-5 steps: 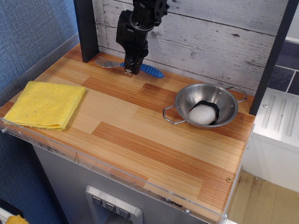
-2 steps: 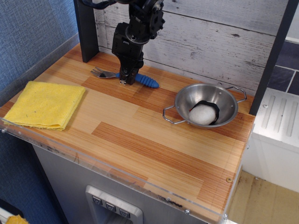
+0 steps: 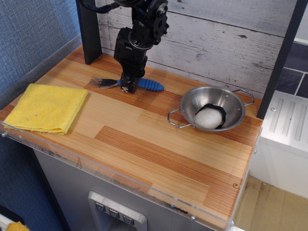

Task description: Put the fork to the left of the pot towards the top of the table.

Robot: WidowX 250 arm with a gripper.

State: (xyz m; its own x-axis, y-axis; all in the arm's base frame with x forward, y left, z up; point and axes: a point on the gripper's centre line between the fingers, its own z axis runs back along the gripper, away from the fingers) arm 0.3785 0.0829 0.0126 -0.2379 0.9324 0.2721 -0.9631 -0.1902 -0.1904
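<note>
The fork [image 3: 151,85] has a silver head pointing left and a ribbed blue handle pointing right. It is level, at the back of the table [image 3: 144,134], left of the pot. My gripper [image 3: 127,88] points down at a slant and is shut on the fork where the head meets the handle. I cannot tell whether the fork touches the wood. The steel pot [image 3: 192,103] stands at the right with two wire handles and holds a white ball with a black band [image 3: 208,117].
A folded yellow cloth [image 3: 45,107] lies at the table's left front. A dark upright post [image 3: 89,29] stands at the back left, close to the fork's head. A whitewashed plank wall [image 3: 216,38] runs along the back. A clear acrylic edge [image 3: 120,179] rims the front.
My gripper has moved down and toward the front left with the fork in it. The fork's head has gone from near the post's foot to further out.
</note>
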